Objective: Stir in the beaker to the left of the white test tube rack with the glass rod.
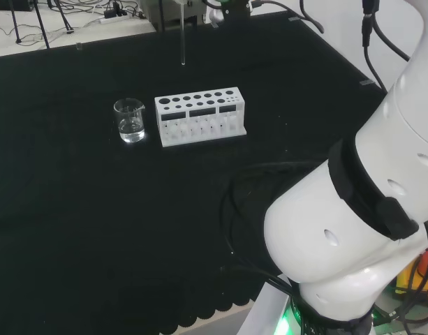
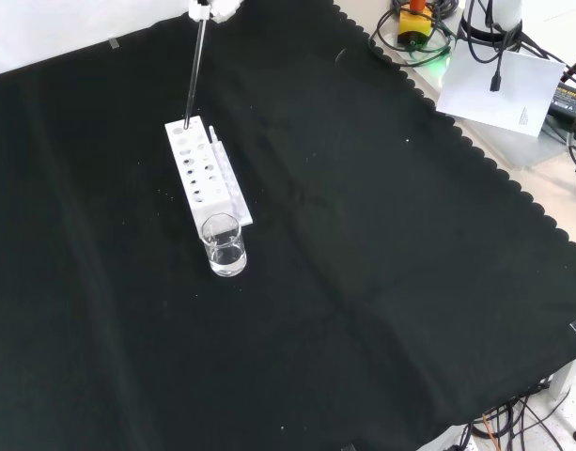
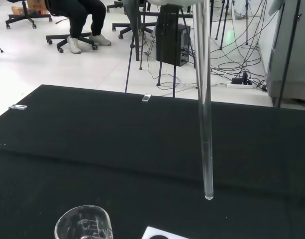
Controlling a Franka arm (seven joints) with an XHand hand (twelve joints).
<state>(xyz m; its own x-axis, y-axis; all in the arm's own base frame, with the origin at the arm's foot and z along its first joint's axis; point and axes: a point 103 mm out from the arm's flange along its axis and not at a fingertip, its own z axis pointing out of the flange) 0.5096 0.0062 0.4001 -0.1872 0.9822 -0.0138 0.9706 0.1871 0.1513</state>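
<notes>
Black cloth (image 1: 74, 230): covers most of the bench and gives the clear ware a dark ground. White test tube rack (image 1: 200, 115): stands on the cloth well below the fingers, long side toward the head camera, its holes open upward; in the front view its far end lies under the rod's lower tip, which suggests the rod is carried over the rack on the way to the beaker. Hand (image 2: 212, 7): a small white part of it shows at the top edge of the front view, with the rod hanging from it; whether the fingers are curled round the rod or pinch it cannot be told. Glass rod (image 3: 205, 124): hangs almost plumb below the fingers, lower tip free in the air and clear of both rack and cloth, a posture that suits lowering it straight into a vessel. Glass beaker (image 1: 130, 120): small, spouted, upright, with a little clear liquid in the bottom; it stands just beside the rack's left end in the head view, lower than the fingers and off to one side of the rod's tip, not yet entered. Judgement: stirring has not begun; the rod must cross to above the beaker's mouth before descending.
</notes>
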